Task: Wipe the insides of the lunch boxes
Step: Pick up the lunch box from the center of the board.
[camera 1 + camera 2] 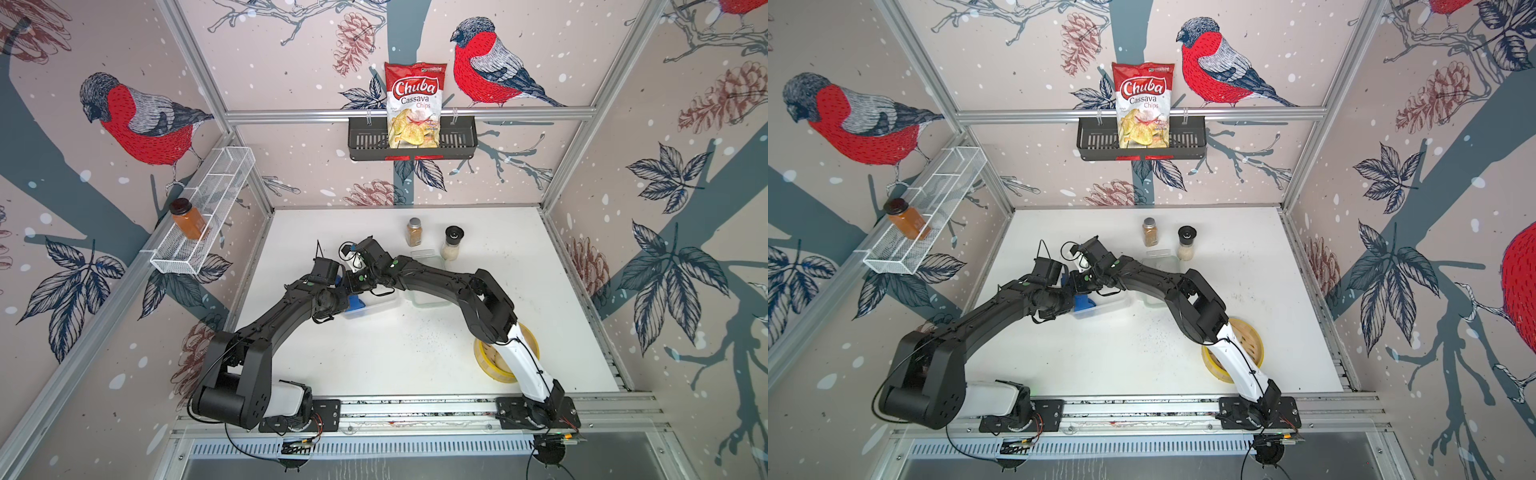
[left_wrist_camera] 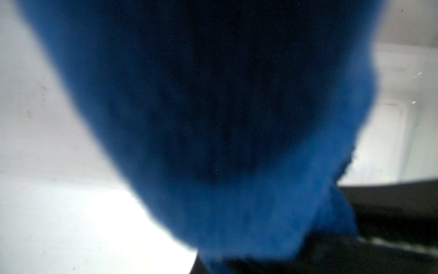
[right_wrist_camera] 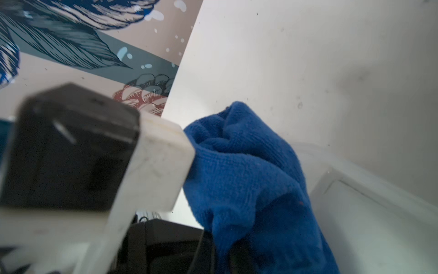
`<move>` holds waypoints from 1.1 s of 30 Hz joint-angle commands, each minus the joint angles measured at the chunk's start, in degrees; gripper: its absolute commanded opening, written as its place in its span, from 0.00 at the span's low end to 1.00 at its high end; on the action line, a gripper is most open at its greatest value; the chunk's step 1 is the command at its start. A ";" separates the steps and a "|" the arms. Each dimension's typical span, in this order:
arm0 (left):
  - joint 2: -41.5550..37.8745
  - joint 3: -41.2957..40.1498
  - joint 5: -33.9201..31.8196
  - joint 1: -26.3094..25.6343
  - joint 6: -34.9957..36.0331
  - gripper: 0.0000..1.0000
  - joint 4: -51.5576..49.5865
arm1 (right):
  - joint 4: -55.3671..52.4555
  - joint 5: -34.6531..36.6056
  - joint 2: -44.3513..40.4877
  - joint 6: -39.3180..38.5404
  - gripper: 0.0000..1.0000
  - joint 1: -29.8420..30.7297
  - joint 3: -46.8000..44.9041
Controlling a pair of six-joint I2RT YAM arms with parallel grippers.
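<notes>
Steamer (image 1: 487, 368): round, yellow, near right on the white surface (image 1: 374, 365); the right arm crosses above it
Left end effector (image 1: 345, 297): closed on the blue cloth (image 1: 356, 302); its tips are buried in the folds; in the left wrist view the cloth (image 2: 213, 118) fills nearly everything
Clear lunch box (image 1: 380, 305): middle of the surface, open side up; the cloth is bunched in its left end
Right end effector (image 1: 354, 266): closed on the cloth; its black fingertips grip it
Green-rimmed lunch box (image 1: 432, 306): just right of the clear one; partly under the right arm
Spice jar (image 1: 414, 232), grinder (image 1: 451, 243): upright, far side
Chips bag (image 1: 413, 104): in a black basket (image 1: 457, 141) on the far wall
</notes>
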 commanded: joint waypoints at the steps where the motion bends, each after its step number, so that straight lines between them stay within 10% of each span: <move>1: -0.08 1.19 0.51 -0.15 0.17 0.00 4.41 | -11.87 1.02 -2.98 -5.39 0.00 0.76 -3.88; 13: -0.65 2.35 -2.77 -0.21 -0.45 0.00 2.63 | -30.58 10.97 -7.01 -14.78 0.00 -0.79 -4.08; 21: -0.19 4.61 -7.59 -1.17 -0.27 0.00 0.35 | -38.72 7.03 8.73 -16.33 0.00 7.31 19.20; 33: -1.22 4.57 -10.30 -1.36 -0.06 0.00 -0.86 | -39.78 19.79 -5.03 -18.51 0.00 0.69 -3.28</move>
